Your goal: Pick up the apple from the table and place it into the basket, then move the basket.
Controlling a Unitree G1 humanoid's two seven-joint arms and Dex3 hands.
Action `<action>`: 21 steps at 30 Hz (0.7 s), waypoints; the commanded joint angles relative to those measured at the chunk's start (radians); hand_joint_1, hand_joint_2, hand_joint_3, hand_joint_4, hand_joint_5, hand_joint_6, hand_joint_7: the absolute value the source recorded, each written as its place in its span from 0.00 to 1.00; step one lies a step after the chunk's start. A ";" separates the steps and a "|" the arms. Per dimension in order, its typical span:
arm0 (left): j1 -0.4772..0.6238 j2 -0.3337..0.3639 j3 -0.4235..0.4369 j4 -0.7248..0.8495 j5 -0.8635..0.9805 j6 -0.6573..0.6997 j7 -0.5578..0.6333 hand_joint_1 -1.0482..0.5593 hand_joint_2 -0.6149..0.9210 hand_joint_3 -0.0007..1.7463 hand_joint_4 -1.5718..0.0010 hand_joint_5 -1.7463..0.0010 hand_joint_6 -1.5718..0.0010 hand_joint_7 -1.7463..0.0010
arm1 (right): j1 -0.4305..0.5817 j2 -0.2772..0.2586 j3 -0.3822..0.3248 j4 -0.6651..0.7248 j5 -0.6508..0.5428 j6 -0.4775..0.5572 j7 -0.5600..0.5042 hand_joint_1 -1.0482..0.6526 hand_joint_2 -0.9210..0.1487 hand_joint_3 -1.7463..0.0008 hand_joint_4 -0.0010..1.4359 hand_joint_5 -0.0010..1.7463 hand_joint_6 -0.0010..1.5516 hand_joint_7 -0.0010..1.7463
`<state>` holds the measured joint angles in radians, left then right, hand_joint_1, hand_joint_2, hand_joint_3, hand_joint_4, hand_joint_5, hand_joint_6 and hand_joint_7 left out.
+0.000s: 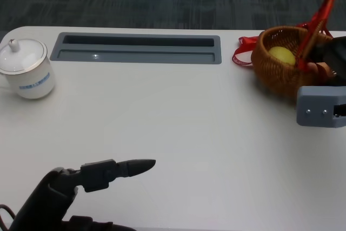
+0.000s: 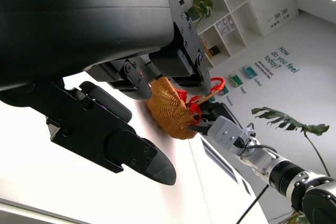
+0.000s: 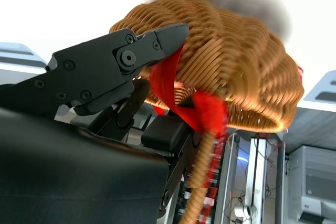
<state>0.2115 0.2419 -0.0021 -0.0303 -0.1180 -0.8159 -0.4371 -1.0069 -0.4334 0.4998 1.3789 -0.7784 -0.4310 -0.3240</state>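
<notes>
A yellow apple (image 1: 281,55) lies inside the woven brown basket (image 1: 275,77) at the table's far right. The basket's red-wrapped handle (image 1: 324,9) rises above it. My right hand (image 1: 331,58) reaches in from the right edge and grips the basket's rim near the handle. In the right wrist view its fingers (image 3: 115,66) straddle the basket's wall beside the red handle (image 3: 202,108). My left hand (image 1: 97,179) rests low at the front left, far from the basket, with one finger stretched out and nothing in it. In the left wrist view its fingers (image 2: 105,124) are apart, with the basket (image 2: 168,106) beyond.
A white lidded mug (image 1: 26,68) stands at the far left. A grey recessed slot (image 1: 138,48) runs along the back of the white table (image 1: 178,133). A red ribbon (image 1: 243,52) trails from the basket's left side.
</notes>
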 commanded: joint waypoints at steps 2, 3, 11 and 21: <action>-0.003 0.006 -0.002 0.002 -0.001 -0.010 0.011 0.33 0.87 0.00 0.50 1.00 0.54 1.00 | -0.008 -0.013 -0.024 -0.005 0.030 -0.029 0.024 0.16 0.16 1.00 0.47 0.00 0.35 0.00; -0.003 0.006 -0.002 0.002 -0.001 -0.011 0.010 0.33 0.87 0.00 0.50 1.00 0.54 1.00 | -0.006 -0.015 -0.024 -0.006 0.030 -0.036 0.026 0.14 0.15 0.99 0.45 0.00 0.32 0.00; -0.008 0.005 -0.009 0.003 -0.005 -0.017 0.009 0.33 0.87 0.00 0.50 1.00 0.54 1.00 | 0.006 -0.024 -0.030 -0.015 0.042 -0.053 0.068 0.06 0.11 0.99 0.28 0.00 0.19 0.00; -0.015 0.007 -0.014 0.003 -0.005 -0.014 0.009 0.32 0.87 0.00 0.50 1.00 0.54 1.00 | 0.017 -0.049 -0.043 -0.026 0.068 -0.066 0.114 0.01 0.08 0.99 0.18 0.00 0.09 0.00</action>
<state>0.2027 0.2391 -0.0207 -0.0303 -0.1194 -0.8208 -0.4371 -0.9966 -0.4567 0.4697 1.3619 -0.7276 -0.4952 -0.2197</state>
